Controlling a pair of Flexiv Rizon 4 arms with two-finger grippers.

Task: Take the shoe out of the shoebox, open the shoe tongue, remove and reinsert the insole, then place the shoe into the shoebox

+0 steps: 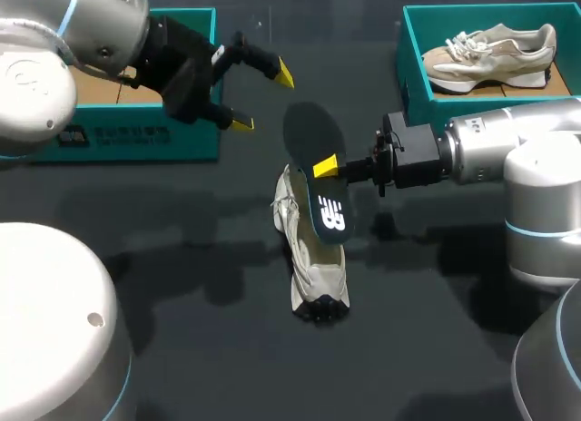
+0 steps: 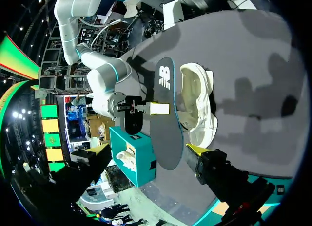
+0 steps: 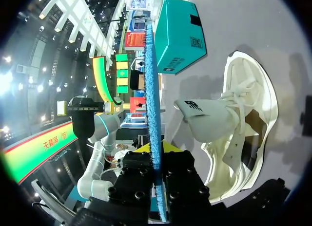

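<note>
Shoe [image 1: 313,276] lies mid-tabletop, insole [image 1: 309,135] held flat just above it, clamped in the right pincer [image 1: 327,170], that arm reaching in level from the right edge, left pincer [image 1: 263,99] wide, raised beside the left shoebox [image 1: 145,135].

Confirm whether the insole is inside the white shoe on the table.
No: the right gripper is shut on the insole, holding it lifted beside the white shoe, outside its opening.
</note>
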